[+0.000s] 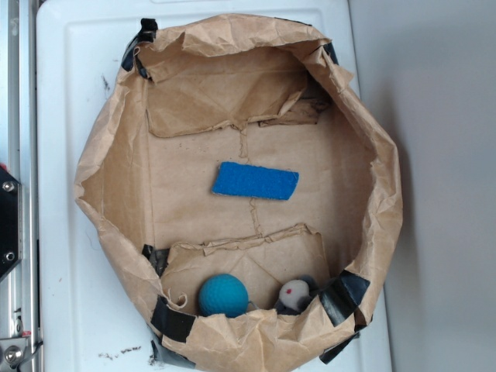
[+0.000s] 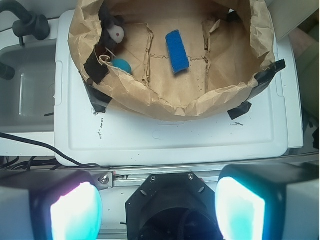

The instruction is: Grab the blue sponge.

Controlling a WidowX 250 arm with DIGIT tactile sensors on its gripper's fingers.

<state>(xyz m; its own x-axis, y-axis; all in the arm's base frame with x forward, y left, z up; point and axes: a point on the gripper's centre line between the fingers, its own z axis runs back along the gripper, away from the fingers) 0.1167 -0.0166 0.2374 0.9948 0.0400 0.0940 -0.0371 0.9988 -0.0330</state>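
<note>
On the exterior view I am looking straight down into a crumpled brown paper basin (image 1: 108,194) sitting on a white plastic lid (image 1: 70,85). Black tape patches (image 1: 172,318) are holding its rim together in several places. The blue sponge (image 1: 255,180) is lying flat near the middle of the paper floor, its long side running roughly left to right with a slight tilt, touching nothing else. Toward the bottom edge a teal ball (image 1: 223,295) is resting against the basin wall, and just to its right a small grey and white toy (image 1: 294,294) is tucked into the fold beside more tape. Both are sitting well apart from the sponge. The arm itself is not showing in this view.

On the wrist view I am seeing the gripper (image 2: 157,205) at the bottom of the frame, its two fingers (image 2: 75,210) spread wide to either side with nothing between them. It is hanging outside the basin (image 2: 200,100), on the near side of the white lid (image 2: 175,137). The sponge (image 2: 177,51) is lying inside the basin, far from the fingers, with its long side pointing roughly away from the camera. The ball (image 2: 122,65) and the toy (image 2: 116,31) are sitting at the upper left of the basin, and a grey sink (image 2: 25,95) is lying off to the left of the lid.
</note>
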